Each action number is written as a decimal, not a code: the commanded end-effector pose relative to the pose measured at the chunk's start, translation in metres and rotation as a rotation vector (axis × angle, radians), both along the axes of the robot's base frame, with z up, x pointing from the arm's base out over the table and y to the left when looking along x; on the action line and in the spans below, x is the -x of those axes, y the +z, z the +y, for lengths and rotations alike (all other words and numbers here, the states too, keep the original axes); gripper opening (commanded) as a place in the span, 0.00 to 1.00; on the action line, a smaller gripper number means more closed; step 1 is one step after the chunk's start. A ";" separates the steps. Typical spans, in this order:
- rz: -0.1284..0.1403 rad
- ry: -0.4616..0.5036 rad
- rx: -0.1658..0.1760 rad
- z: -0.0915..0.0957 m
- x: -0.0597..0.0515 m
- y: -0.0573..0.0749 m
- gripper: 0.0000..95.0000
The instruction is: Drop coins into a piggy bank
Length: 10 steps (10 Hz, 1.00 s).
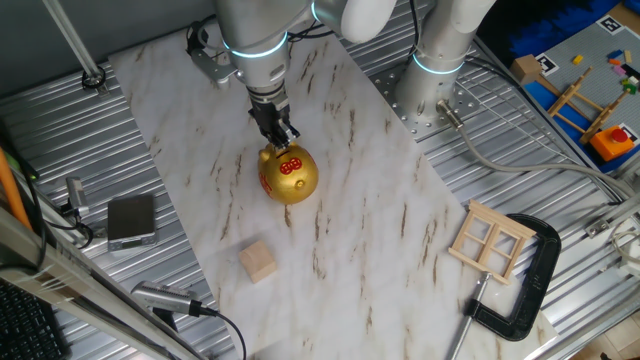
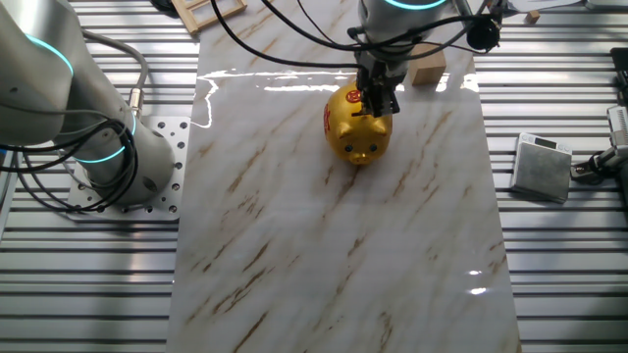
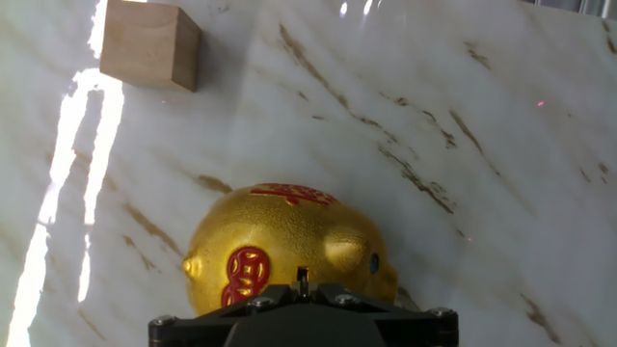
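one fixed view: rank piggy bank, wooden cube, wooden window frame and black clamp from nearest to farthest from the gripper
1. piggy bank, right under the gripper.
2. wooden cube, toward the near edge of the marble board.
3. wooden window frame, far off at the right edge.
4. black clamp, just beyond the frame.

piggy bank (image 1: 288, 175): red round signs on the gold back, not readable as words.
board (image 1: 612, 22), upper right of one fixed view: black-and-white square marker, no letters readable.
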<state>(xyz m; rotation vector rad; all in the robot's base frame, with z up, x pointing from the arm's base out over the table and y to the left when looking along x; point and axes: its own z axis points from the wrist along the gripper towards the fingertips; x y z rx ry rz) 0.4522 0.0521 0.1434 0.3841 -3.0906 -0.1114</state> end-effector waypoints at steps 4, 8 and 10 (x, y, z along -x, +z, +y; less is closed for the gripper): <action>-0.003 0.001 -0.002 -0.001 0.000 -0.001 0.00; -0.007 0.003 -0.006 -0.001 -0.001 -0.004 0.00; -0.008 0.003 -0.013 0.001 -0.002 -0.005 0.00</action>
